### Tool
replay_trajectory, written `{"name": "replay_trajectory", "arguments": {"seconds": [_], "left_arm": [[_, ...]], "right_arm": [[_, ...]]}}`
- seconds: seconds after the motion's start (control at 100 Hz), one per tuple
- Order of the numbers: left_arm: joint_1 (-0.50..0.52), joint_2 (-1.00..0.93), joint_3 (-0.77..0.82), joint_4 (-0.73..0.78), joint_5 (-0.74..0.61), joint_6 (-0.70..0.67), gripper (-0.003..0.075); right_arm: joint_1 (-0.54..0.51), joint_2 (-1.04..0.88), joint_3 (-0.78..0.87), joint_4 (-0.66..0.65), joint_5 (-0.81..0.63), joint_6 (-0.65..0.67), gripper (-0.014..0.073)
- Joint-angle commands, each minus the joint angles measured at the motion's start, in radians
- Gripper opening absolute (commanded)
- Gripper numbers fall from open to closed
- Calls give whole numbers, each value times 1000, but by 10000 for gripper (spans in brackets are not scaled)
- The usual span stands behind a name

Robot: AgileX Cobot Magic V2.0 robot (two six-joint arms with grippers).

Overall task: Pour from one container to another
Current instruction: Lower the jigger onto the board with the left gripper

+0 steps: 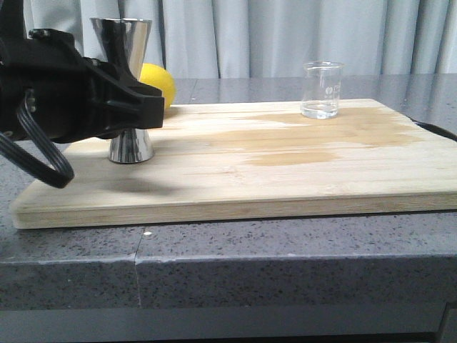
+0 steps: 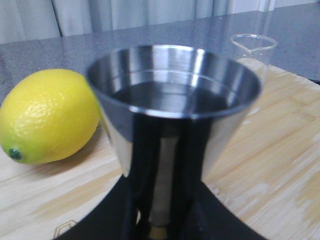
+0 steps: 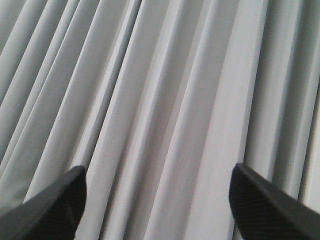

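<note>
Jigger (image 1: 126, 86) stood upright near the board's (image 1: 285, 171) left edge, left pincer (image 1: 146, 107) clamped round its waist; beaker (image 1: 321, 89) near far edge. Right pincer (image 3: 157, 200) gaped wide, holding nothing.

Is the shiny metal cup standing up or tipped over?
Standing up. The jigger sits on its wide base on the wooden board, open top facing up, with the left gripper around its middle.

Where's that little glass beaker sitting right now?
In the front view the glass beaker stands upright near the far right part of the wooden board, well apart from the steel jigger and lemon.
</note>
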Motion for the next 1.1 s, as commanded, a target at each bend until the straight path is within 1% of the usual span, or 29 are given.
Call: {"name": "replay_trajectory", "arguments": {"seconds": [0.0,0.27,0.63,0.99,1.09], "left_arm": [[2,-38,-18,4,-77,1,-19],[2,-38,-18,4,-17,1,-19],[2,-38,-18,-30,-15,1,-19],[2,-38,-18,-30,-15,1,-19],[2,-38,-18,-92,-15,1,-19]], "right_arm": [[-6,2,-27,17,-42,-8,531],[-6,2,-27,17,-42,-8,531],[-6,2,-27,17,-24,-8,531],[-6,2,-27,17,-19,-8,531],[-6,2,-27,17,-19,-8,531]]}}
